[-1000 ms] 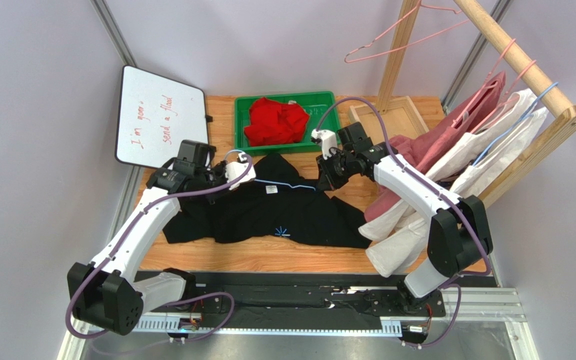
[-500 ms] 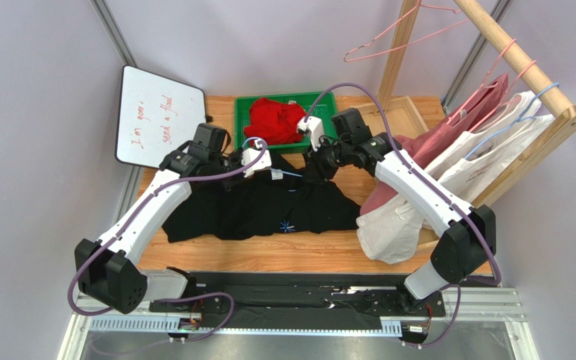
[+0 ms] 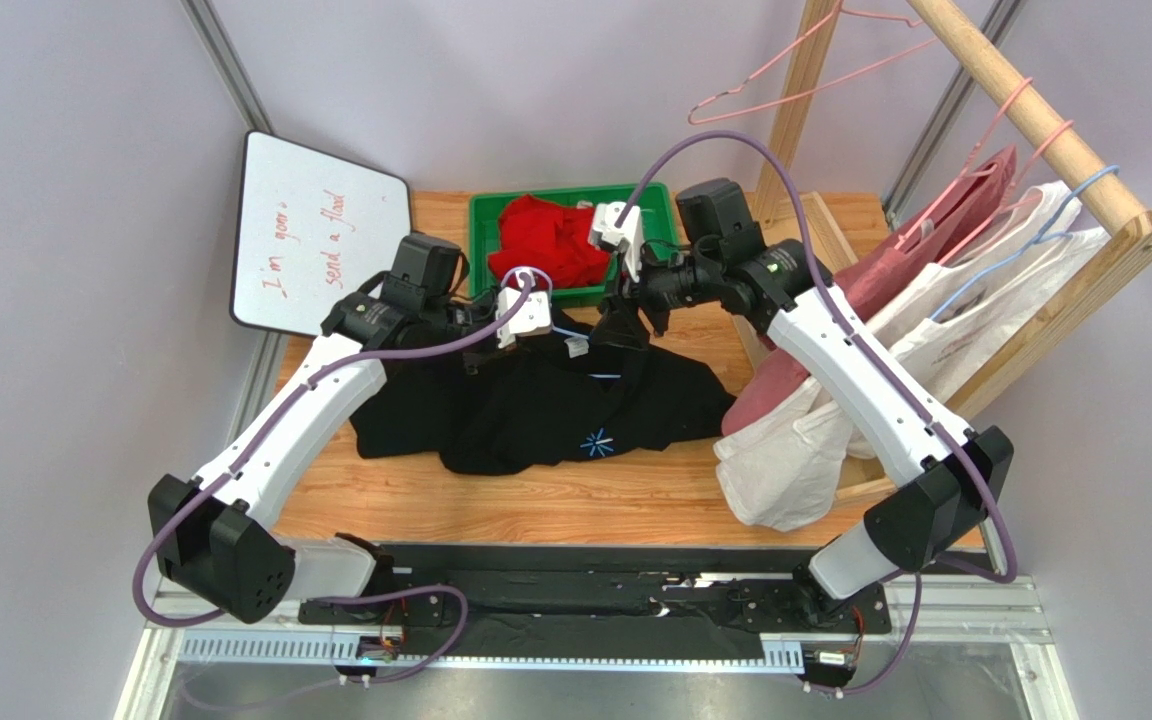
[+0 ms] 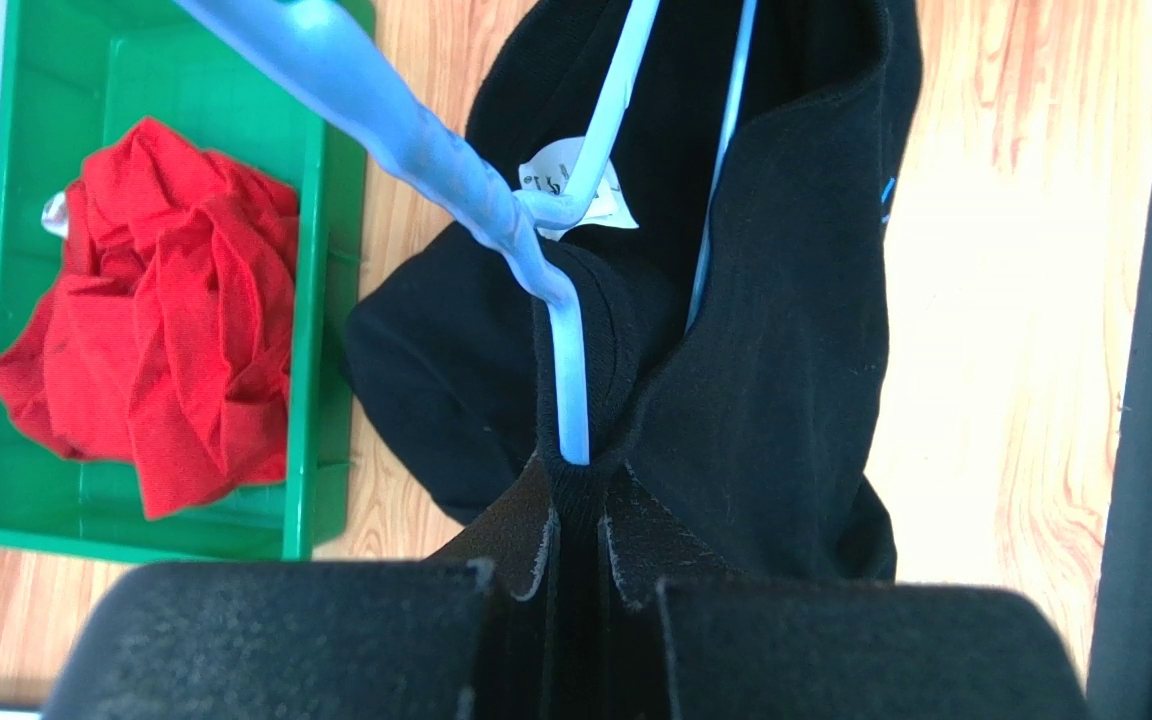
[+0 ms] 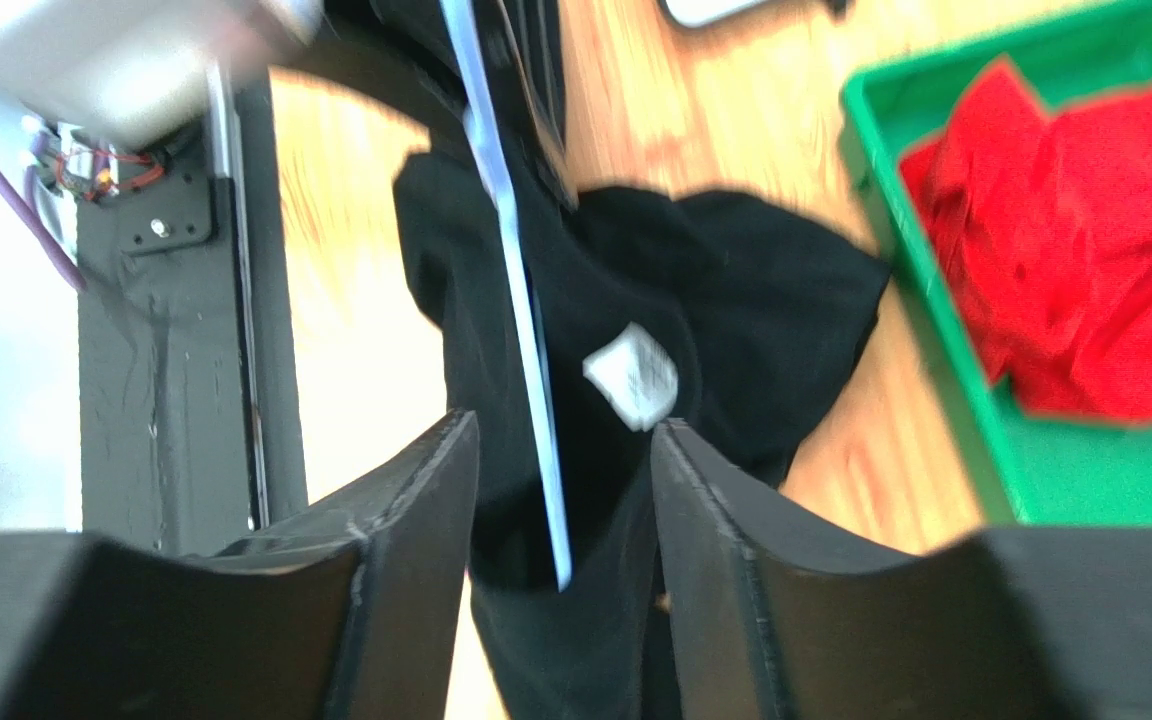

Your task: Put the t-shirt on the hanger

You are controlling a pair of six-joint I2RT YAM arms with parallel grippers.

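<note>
The black t-shirt (image 3: 567, 413) hangs bunched over the table's middle, its light-blue logo (image 3: 594, 443) facing up. My left gripper (image 3: 534, 320) is shut on the shirt's collar (image 4: 578, 518), where the light-blue hanger (image 4: 432, 150) wire runs into the pinched fabric. The white neck tag (image 4: 575, 188) sits beside the wire. My right gripper (image 3: 620, 312) is open, and in its wrist view it (image 5: 560, 495) straddles the hanger wire (image 5: 515, 300) and black fabric (image 5: 597, 645). A strip of table shows between the left finger and the cloth.
A green bin (image 3: 657, 203) with a red garment (image 3: 545, 240) stands just behind the grippers. A whiteboard (image 3: 312, 233) leans at the back left. A wooden rack (image 3: 1048, 128) at the right holds pink and white shirts (image 3: 913, 330) and a pink hanger (image 3: 808, 75).
Both grippers have moved up and toward the back, closing in on each other. The shirt has risen off the table and bunched toward the middle.
</note>
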